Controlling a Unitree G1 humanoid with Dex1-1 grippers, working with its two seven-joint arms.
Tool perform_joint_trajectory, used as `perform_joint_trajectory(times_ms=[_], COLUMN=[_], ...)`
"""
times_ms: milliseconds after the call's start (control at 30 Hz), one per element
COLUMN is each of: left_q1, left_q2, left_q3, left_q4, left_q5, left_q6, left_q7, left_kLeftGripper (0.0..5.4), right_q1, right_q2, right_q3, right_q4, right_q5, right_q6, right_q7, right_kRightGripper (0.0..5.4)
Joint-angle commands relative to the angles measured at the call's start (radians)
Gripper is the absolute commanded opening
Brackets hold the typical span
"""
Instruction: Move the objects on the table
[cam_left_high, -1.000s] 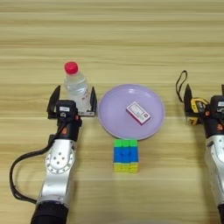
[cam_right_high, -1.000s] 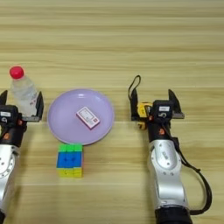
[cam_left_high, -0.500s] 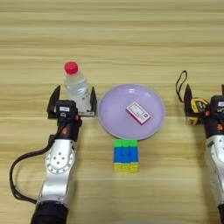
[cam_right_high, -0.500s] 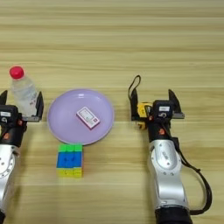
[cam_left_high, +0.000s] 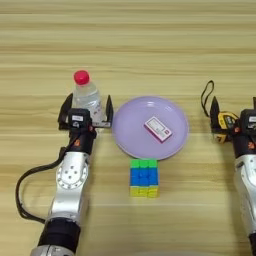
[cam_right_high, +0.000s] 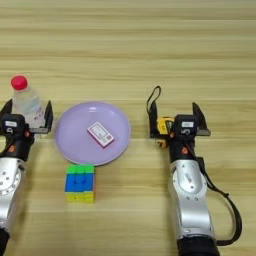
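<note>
The bottle (cam_left_high: 86, 96) stood left of the plate (cam_left_high: 131, 136), between the left gripper's (cam_left_high: 85, 109) spread fingers. The cube (cam_left_high: 144, 177) lay just before the plate. Right of it, the tape measure (cam_right_high: 164, 127) sat inside the right gripper's (cam_right_high: 175, 118) parted fingers.

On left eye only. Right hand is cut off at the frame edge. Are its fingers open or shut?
Observer: Open. The right eye view shows the right hand whole, both fingers spread wide.
Operator: Where's the tape measure relative to them?
Observer: The tape measure lies between the fingers, close to the one on the plate side, with a clear gap to the outer finger.
Operator: Anything to the right of that arm?
Observer: Its black cable loops out low on that side.
</note>
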Motion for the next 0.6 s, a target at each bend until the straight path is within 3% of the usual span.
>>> perform_joint_trajectory(times_ms=[33,533,600], left_q1=[-0.029,-0.064,-0.069], left_q2=[0.003,0.008,0.008], left_q3=[0.004,0.017,0.019], left_q4=[0.034,0.090,0.100], left_q5=[-0.006,0.000,0.000], left_q6=[-0.012,-0.021,-0.023], left_q7=[-0.005,0.008,0.010], left_kLeftGripper=[5.40,5.40,5.16], right_q1=[0.003,0.010,0.010], right_q2=[0.007,0.009,0.009], right_q3=[0.000,-0.002,-0.002], right_q4=[0.000,-0.006,-0.006], right_q5=[-0.003,-0.002,-0.002], right_q6=[-0.002,-0.002,-0.002], right_q7=[-0.008,-0.009,-0.010], right_kRightGripper=[5.38,5.38,5.40])
